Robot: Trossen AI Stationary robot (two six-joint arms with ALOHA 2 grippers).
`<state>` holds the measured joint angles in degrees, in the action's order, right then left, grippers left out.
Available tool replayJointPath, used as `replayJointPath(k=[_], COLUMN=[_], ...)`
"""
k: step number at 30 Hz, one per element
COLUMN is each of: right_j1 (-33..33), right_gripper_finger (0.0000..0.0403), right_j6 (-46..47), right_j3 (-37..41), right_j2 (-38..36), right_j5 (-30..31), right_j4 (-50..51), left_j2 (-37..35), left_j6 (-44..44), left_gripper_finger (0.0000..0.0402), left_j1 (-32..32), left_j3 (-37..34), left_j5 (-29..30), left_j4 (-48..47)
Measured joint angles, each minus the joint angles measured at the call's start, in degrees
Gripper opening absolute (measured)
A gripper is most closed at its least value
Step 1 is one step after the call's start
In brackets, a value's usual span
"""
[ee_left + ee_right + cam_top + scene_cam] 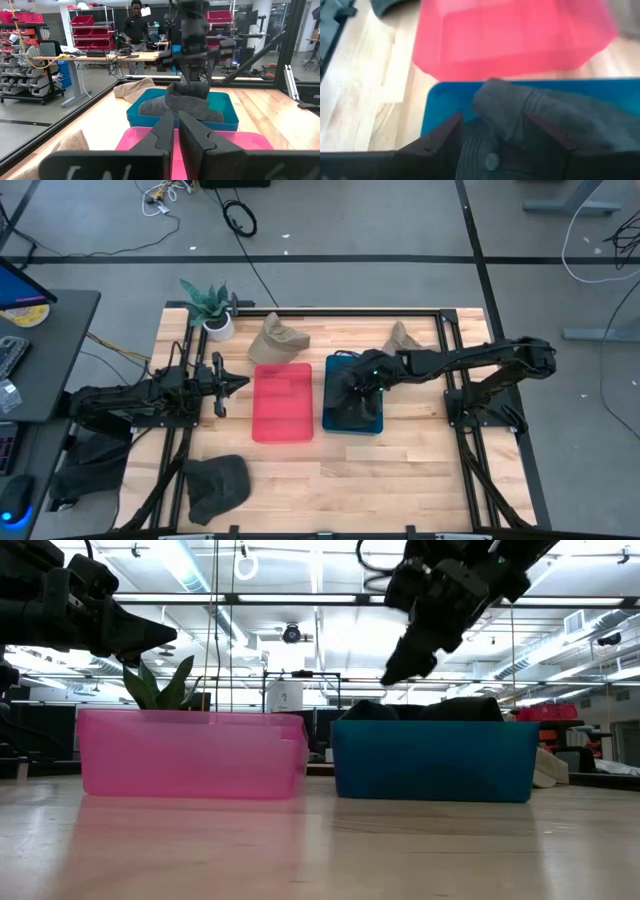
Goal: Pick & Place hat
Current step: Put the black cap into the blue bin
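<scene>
The light is bright and even, coming from long ceiling lamps in the upper part of the low view, where they glare strongly. The worktop reflects softly. In the right wrist view the pink bin is blurred.

The right arm reaches in from the right side, elbow bent, its wrist angled downward; the right gripper has fingers spread apart. The left arm lies low and extended, its left gripper pointing inward, fingers pressed together.
</scene>
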<state>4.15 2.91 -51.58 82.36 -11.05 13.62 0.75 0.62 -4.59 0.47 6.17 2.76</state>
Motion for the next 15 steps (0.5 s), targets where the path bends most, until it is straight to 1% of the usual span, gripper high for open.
replayJointPath(k=[2, 6, 8, 10, 15], right_j1=[0.04, 0.04, 0.21, 0.60, 3.01], right_gripper_finger=[0.0209, 0.0203, 0.0199, 0.0196, 0.0186], right_j6=[-2.31, -2.59, -0.80, 0.40, 4.73], right_j3=[-0.04, -0.07, -0.08, -0.08, -0.08], right_j2=[-1.83, -4.31, -4.40, -3.60, 1.86], right_j5=[2.44, 14.78, 19.10, 20.59, 20.92], right_j4=[1.12, 2.42, 3.63, 4.57, 5.61], left_j2=[0.00, -0.02, 0.00, -0.02, 0.00], left_j6=[0.00, 0.00, 0.00, 0.00, 0.00], left_gripper_finger=[0.0028, 0.0028, 0.0028, 0.0028, 0.0028], left_j1=[0.01, 0.01, 0.00, 0.00, 0.00], left_j3=[0.00, 0.00, 0.00, 0.00, 0.00], left_j5=[0.00, 0.02, 0.00, 0.00, 0.00], left_j4=[0.00, 0.00, -0.02, -0.02, -0.02])
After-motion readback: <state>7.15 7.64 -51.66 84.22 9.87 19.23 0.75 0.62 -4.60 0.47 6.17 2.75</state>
